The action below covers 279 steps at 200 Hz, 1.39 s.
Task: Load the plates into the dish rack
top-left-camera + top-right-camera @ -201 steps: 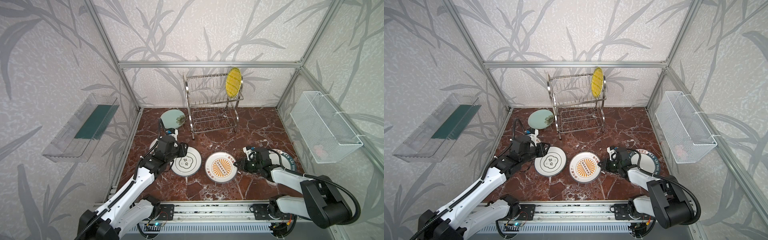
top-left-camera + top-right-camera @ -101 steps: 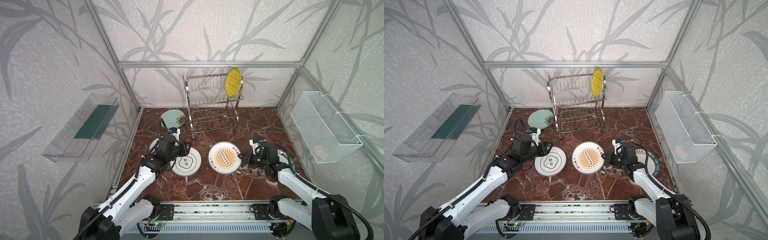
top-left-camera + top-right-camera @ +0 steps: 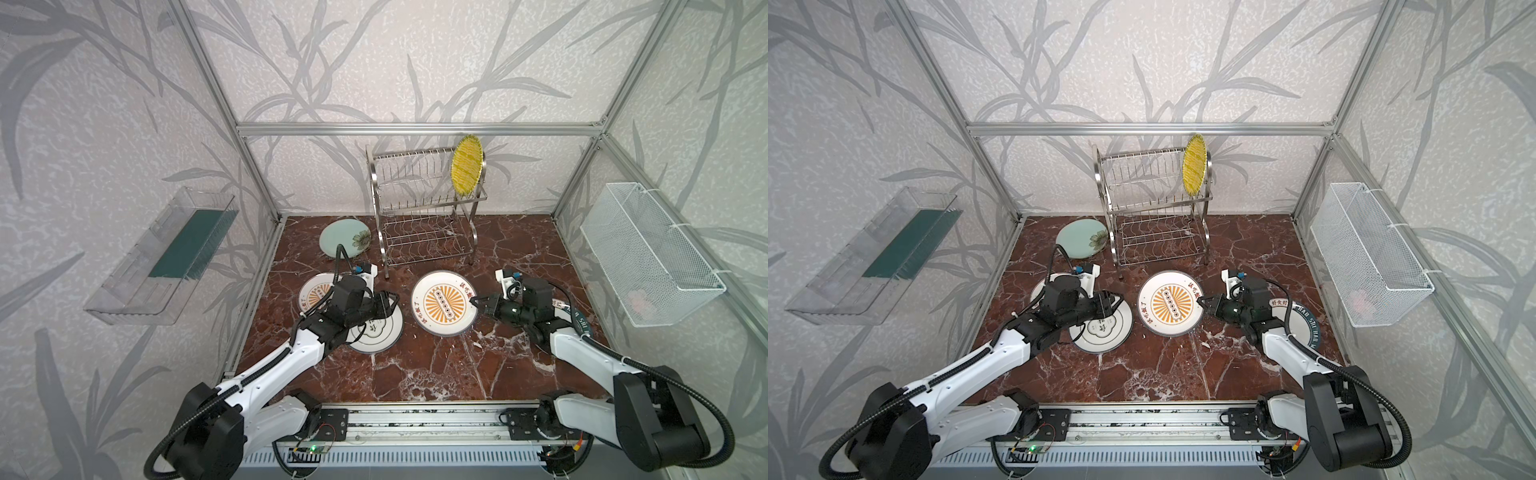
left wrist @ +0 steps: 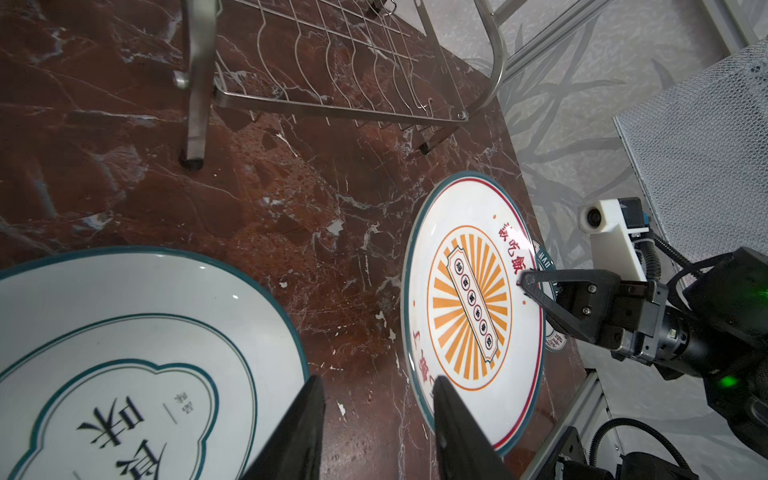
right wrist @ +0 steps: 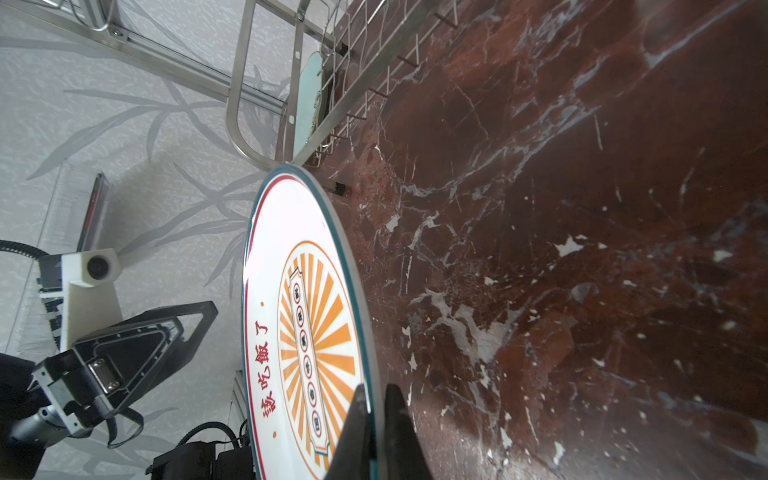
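The right wrist view settles what the top views only hint at: the right gripper (image 5: 375, 399) is clamped on the rim of the held sunburst plate (image 5: 307, 332), the thin edge pinched between its fingertips. The left wrist view shows the left gripper (image 4: 378, 386) with jaws apart and only marble floor (image 4: 291, 216) and the held plate's rim showing between them, just beside the quatrefoil plate (image 4: 124, 353).

Both top views show six plates and one dish rack (image 3: 419, 208). The yellow ribbed plate (image 3: 467, 169) stands upright at the right end of the upper tier (the only one loaded). The mint plate (image 3: 343, 244) lies flat, just left of the rack. The other sunburst plate (image 3: 313, 291) and the teal-rimmed plate (image 3: 579, 320) are largely hidden under the arms.

The held sunburst plate is tilted at mid-floor, on the near side of the rack. I cannot tell whether its left edge touches the floor.
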Each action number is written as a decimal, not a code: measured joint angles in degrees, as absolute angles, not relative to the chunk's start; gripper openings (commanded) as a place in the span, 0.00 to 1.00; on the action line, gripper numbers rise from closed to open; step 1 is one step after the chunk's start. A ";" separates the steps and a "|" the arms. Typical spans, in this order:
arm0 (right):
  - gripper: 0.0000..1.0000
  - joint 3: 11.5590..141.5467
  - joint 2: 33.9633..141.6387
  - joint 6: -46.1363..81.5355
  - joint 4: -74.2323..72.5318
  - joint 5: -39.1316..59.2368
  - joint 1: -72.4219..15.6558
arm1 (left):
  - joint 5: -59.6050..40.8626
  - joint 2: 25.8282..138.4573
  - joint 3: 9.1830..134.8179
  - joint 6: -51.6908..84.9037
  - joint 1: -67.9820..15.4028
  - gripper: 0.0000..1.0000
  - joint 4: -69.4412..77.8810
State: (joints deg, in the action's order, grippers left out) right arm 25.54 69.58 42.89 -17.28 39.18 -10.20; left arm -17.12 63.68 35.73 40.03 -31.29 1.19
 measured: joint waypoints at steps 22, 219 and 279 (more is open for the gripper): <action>0.00 25.54 69.58 44.07 -19.70 39.57 -10.79 | -17.47 65.17 35.73 40.47 -32.56 0.42 2.33; 0.00 25.54 68.53 44.18 -24.25 41.15 -12.43 | -17.89 72.49 36.47 47.88 -38.28 0.05 12.67; 0.11 25.52 68.53 44.10 -25.04 41.45 -12.36 | -17.85 72.49 36.69 48.86 -38.28 0.00 13.32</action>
